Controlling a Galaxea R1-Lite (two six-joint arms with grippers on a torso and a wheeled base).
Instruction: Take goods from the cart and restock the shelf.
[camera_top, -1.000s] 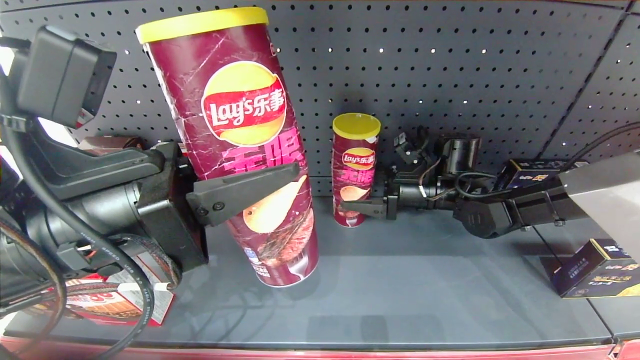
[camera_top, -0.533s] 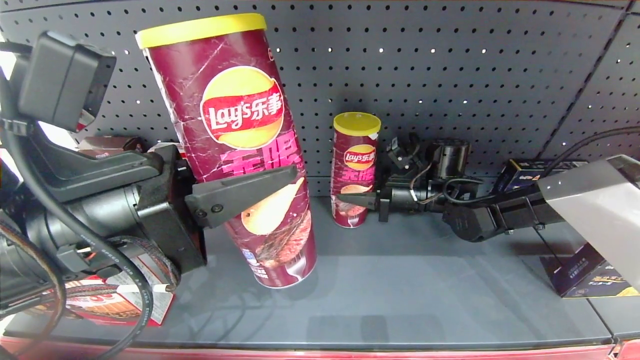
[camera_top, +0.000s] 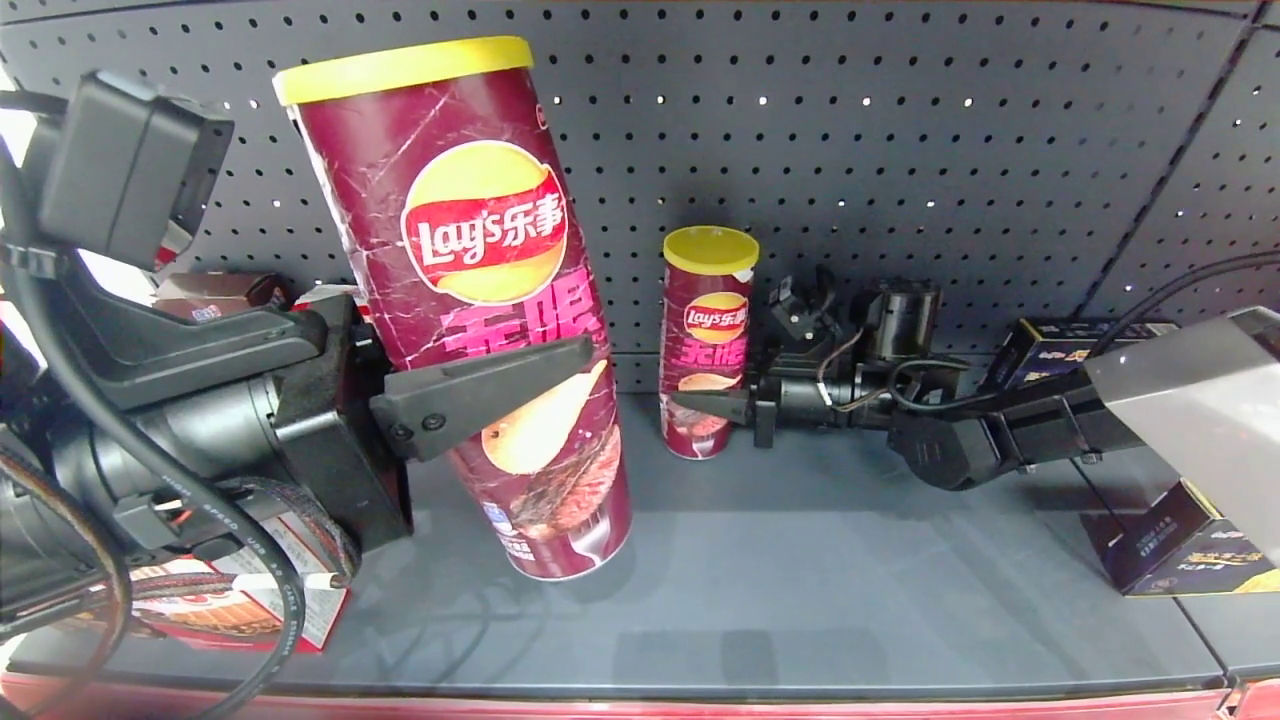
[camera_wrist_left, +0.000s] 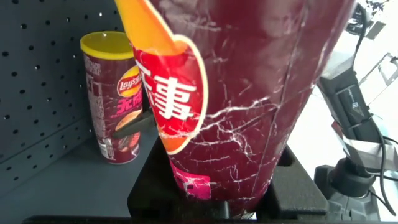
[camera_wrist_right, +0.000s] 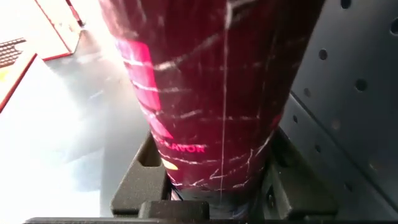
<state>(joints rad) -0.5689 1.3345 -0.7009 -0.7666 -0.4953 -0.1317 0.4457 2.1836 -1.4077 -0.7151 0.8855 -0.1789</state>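
A: Left end first: the left gripper (camera_top: 520, 395) is clamped low on the near can (camera_top: 470, 300), well out from the pegboard (camera_top: 900, 150). The can leans, with its lid toward the left.
B: That lean is my worry. I can't tell whether its base touches the shelf deck (camera_top: 800, 560). Released like that, it may tip, roll away from the pegboard and drop off the front edge. Or it could land on the red-and-white box (camera_top: 250, 610) lying out from the pegboard at the left.
A: Moving right: the far can (camera_top: 708, 340) stands upright just in front of the pegboard, with the right gripper (camera_top: 705, 405) closed around its lower half.
B: 2 risks there, I'd say. Push it further back and the can jams against the pegboard and its thin wall dents. Pull the fingers out crooked and they drag it over.
A: Rightmost is a dark box (camera_top: 1180, 545), well out from the pegboard, beside the right arm (camera_top: 1000, 430).
B: A wide elbow swing could clip it.
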